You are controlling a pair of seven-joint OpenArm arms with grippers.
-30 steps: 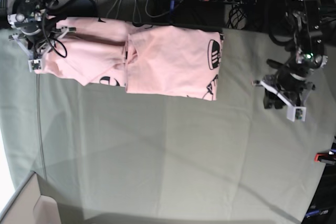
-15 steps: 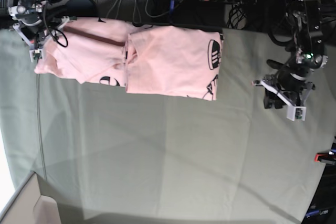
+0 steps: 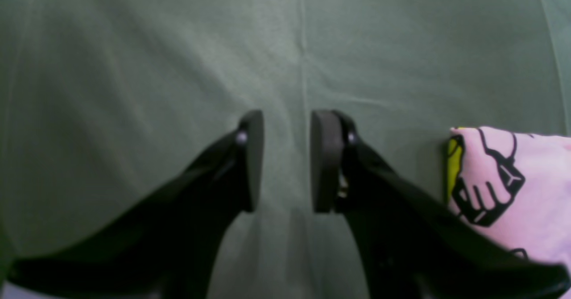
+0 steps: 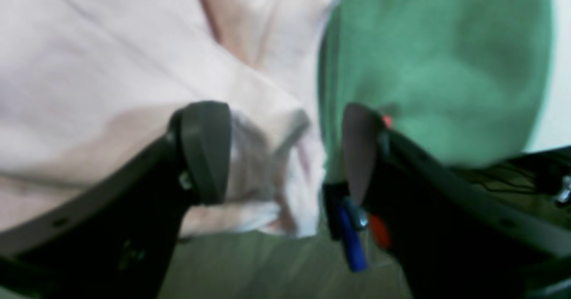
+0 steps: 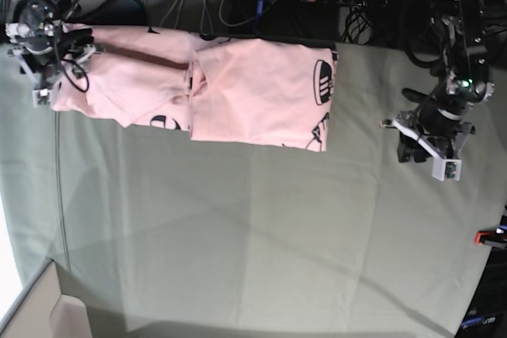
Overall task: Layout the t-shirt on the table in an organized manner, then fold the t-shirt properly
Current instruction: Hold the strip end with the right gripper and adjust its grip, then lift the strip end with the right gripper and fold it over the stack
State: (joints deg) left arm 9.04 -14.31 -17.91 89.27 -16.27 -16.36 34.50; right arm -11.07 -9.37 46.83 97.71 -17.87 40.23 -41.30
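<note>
While the t-shirt (image 5: 230,89) is lying along the far edge of the surface (image 5: 253,235), partly folded, we are judging the fold step to be in hand rather than the layout. The right tool (image 4: 285,156) is standing with its jaws spread wide over the shirt's outer edge, a lip of pink cloth showing between them but not pinched by either pad, so we are reading it as empty. The left tool (image 3: 285,160) is hovering over bare grey-green cloth, well apart from the garment in the base view, its jaws slightly parted and holding nothing. The shirt is looking like two stacked pink panels: a flat, squarish section on one side with black print at its edge, and a more rumpled, creased section under the right tool. A printed corner is also showing beside the left tool in its wrist view. For the next move, we are expecting that the rumpled end will need smoothing or another grasp at its edge before folding over.
</note>
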